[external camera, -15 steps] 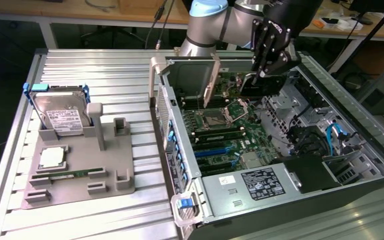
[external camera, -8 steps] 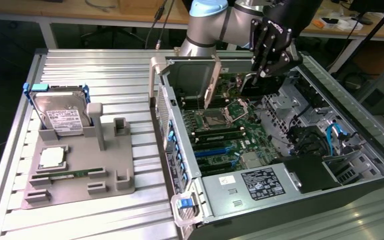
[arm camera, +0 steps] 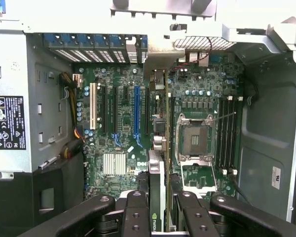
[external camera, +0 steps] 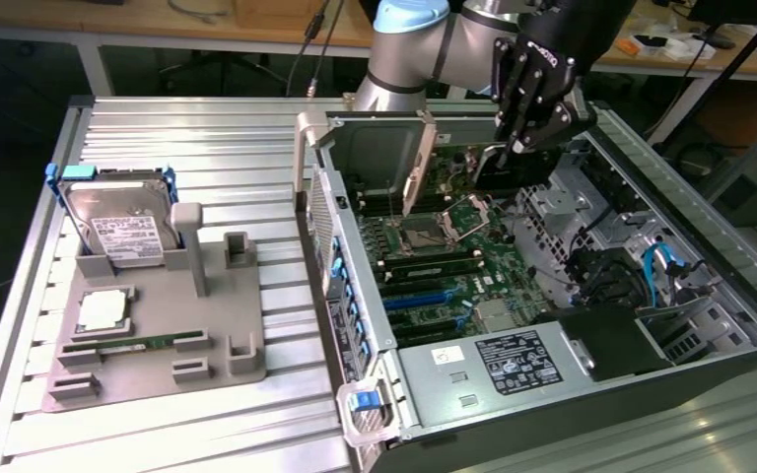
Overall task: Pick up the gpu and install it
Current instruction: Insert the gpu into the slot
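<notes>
A ribbed metal table carries everything, with workbenches behind it. Nearest in the exterior view is the open computer case, its power supply at the near end. On the exterior view's left a grey fixture tray holds a hard drive with blue rails.

Deeper in the case, the blue expansion slot lies on the motherboard, then the empty CPU socket. Farther back and above them the gripper is clamped on the gpu, which hangs edge-down below the fingers, clear of the board.

From the wrist, the gripper pinches the gpu between its black fingers. The card's thin edge runs away toward the board. Its long axis looks parallel to the blue expansion slot, but it sits offset sideways, over the strip between that slot and the CPU socket. So the slot lies to the card's side, on the power-supply side, not beneath it.
</notes>
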### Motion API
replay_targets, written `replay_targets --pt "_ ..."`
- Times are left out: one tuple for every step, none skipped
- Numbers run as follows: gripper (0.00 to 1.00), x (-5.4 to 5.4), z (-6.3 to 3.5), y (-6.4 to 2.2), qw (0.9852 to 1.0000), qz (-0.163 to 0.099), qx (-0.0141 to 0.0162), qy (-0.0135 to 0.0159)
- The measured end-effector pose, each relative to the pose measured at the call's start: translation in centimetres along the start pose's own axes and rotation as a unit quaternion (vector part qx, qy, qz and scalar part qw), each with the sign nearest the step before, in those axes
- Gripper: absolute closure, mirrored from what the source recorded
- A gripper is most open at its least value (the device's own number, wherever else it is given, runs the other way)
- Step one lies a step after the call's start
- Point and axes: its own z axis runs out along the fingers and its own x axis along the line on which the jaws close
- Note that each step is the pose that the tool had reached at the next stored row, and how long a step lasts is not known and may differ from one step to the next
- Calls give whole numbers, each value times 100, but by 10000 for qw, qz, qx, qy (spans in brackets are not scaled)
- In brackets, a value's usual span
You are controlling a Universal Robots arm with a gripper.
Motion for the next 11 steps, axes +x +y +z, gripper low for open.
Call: replay_targets --pt "73 0 0 0 10000 0 0 0" --pt "73 0 0 0 10000 0 0 1" --pt "73 0 0 0 10000 0 0 0" --pt "73 0 0 0 10000 0 0 0" --pt "73 0 1 0 10000 0 0 0" --pt "73 0 1 0 10000 0 0 0" --pt "73 0 3 0 10000 0 0 0" --pt "73 0 5 0 10000 0 0 -1" --pt "73 0 7 0 10000 0 0 0" --pt "73 0 10 0 10000 0 0 0" --pt "73 0 15 1 10000 0 0 0"
